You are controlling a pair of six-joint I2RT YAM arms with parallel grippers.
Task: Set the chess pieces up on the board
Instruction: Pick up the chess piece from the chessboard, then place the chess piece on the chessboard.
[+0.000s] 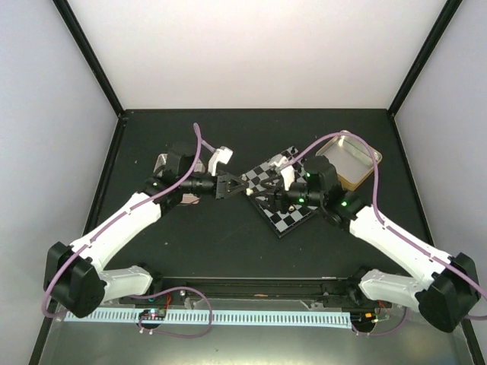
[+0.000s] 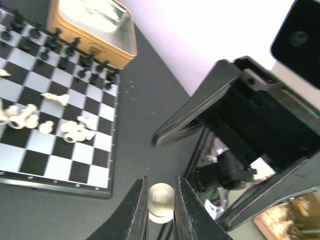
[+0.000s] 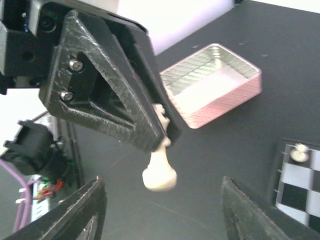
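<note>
My left gripper (image 1: 246, 188) is shut on a cream-white chess piece (image 2: 161, 202), held by its top with the round base pointing out, above the dark table just left of the board (image 1: 298, 218). In the right wrist view the same piece (image 3: 160, 170) hangs from the left fingers (image 3: 125, 100). My right gripper (image 3: 162, 205) is open, its fingers wide apart on either side of and slightly below that piece, not touching it. The board (image 2: 55, 175) carries upright black pieces (image 2: 75, 50) along its far edge and several white pieces (image 2: 75, 131) lying on their sides.
A silver metal tin (image 1: 351, 157) stands beyond the board at the right, with gold sides in the left wrist view (image 2: 95, 45). A second tin (image 3: 212, 85) lies on the table behind the left gripper. Dark enclosure rails border the table.
</note>
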